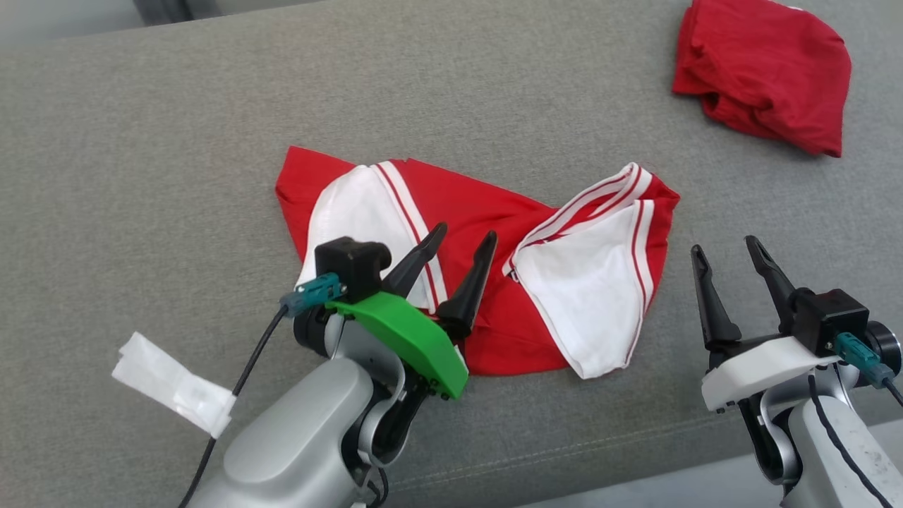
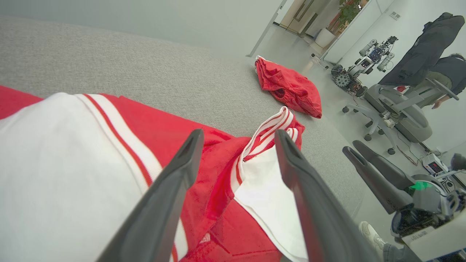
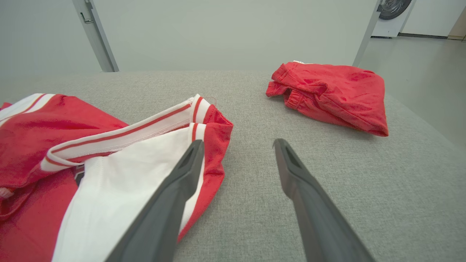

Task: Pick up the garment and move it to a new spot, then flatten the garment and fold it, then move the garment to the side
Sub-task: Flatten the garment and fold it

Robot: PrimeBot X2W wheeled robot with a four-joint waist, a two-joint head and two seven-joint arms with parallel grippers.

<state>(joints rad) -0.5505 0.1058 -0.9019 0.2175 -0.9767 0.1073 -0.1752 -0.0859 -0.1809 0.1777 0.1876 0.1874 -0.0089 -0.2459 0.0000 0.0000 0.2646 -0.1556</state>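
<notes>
Left gripper (image 1: 465, 233), nearest to view, has its two dark fingers spread wide and holding nothing. They point over the middle of the red-and-white garment (image 1: 487, 212); the tips do not touch the cloth. Garment lies crumpled near the centre of the grey fabric surface (image 1: 141, 141), red body uppermost, with a white panel edged in red-and-white stripes turned up at either side. Right gripper (image 1: 726, 247) is likewise fully spread and empty, positioned just beside the garment's right edge above bare grey fabric. Second red garment (image 1: 765, 70) lies bunched at the far right of the surface, well apart from the first. White tape tag hangs on the left gripper's cable at the near left.
</notes>
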